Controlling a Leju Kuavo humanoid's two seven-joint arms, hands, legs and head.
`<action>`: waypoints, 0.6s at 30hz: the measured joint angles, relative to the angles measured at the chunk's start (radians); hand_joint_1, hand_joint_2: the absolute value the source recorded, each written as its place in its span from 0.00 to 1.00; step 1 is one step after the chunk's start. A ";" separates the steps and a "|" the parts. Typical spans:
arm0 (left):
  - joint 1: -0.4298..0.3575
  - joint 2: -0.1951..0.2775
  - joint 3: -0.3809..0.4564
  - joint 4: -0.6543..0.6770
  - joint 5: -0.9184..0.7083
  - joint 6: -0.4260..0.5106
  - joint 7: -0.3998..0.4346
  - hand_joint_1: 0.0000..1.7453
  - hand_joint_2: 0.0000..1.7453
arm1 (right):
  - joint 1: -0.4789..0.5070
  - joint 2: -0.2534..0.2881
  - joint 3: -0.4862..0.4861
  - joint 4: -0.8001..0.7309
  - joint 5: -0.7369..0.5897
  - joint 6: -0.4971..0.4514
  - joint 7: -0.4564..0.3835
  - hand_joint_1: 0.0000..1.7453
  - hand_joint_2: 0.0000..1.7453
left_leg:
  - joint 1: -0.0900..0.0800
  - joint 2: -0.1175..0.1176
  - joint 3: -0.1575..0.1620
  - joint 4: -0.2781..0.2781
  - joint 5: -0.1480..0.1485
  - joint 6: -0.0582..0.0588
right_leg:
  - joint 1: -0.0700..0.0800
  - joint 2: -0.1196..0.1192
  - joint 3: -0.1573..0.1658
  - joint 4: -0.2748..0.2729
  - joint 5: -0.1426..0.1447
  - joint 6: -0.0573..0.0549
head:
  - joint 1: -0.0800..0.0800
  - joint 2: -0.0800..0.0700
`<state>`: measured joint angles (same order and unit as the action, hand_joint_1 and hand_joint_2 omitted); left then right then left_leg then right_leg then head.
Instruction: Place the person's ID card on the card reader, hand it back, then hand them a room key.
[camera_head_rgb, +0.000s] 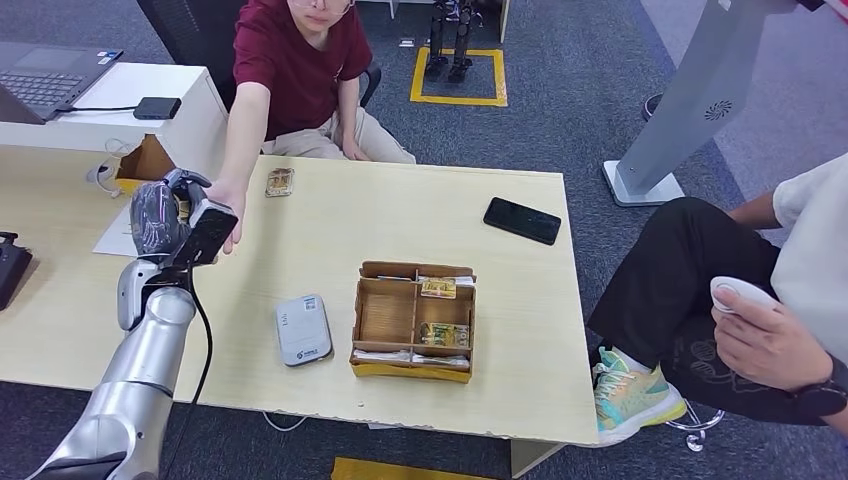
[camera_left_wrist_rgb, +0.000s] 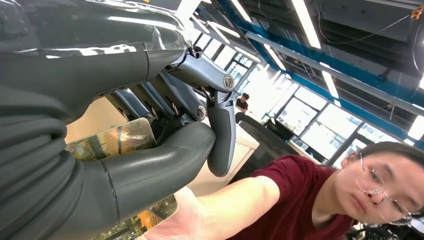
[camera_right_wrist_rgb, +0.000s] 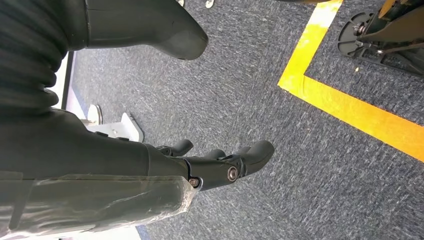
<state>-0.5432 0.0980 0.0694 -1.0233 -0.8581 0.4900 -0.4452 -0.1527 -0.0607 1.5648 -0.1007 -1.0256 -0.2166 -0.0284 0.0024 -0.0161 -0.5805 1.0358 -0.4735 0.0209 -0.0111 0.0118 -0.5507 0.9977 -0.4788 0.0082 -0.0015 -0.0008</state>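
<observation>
Over table's far-left edge, left hand grips ID card w/ person's palm beneath; phone right.

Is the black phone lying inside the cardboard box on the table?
No, the black phone lies on the bare table, apart from the cardboard box.

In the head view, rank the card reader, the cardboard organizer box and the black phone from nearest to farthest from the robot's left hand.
Measured from the left hand:
1. Card reader, the grey device on the table toward the robot's near edge.
2. Cardboard organizer box, just beyond the reader to the right.
3. Black phone, far across the table near its right end.
</observation>
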 joint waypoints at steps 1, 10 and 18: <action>0.000 -0.001 0.000 0.002 0.001 -0.001 0.000 1.00 1.00 | 0.000 0.000 0.000 0.000 -0.001 0.000 0.000 0.00 1.00 | 0.000 0.000 0.000 0.000 0.000 0.000 | 0.000 0.000 0.000 0.000 0.000 0.000 | 0.000 0.000; -0.002 -0.001 0.000 0.006 0.015 -0.017 -0.004 1.00 1.00 | 0.000 0.000 0.000 0.000 -0.011 -0.001 0.000 0.00 1.00 | 0.000 0.000 0.000 0.000 0.000 0.000 | 0.000 0.000 0.000 0.000 0.000 0.000 | 0.000 0.000; -0.003 -0.003 0.002 0.010 0.027 -0.023 -0.008 0.00 1.00 | 0.000 0.000 0.000 0.000 -0.011 -0.002 0.000 0.00 1.00 | 0.000 0.000 0.000 0.000 0.000 0.000 | 0.000 0.000 0.000 0.000 0.000 0.000 | 0.000 0.000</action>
<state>-0.5465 0.0947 0.0715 -1.0137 -0.8311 0.4675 -0.4533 -0.1527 -0.0607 1.5648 -0.1007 -1.0365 -0.2182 -0.0286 0.0024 -0.0161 -0.5806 1.0359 -0.4735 0.0209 -0.0112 0.0119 -0.5508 0.9977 -0.4787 0.0082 -0.0014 -0.0008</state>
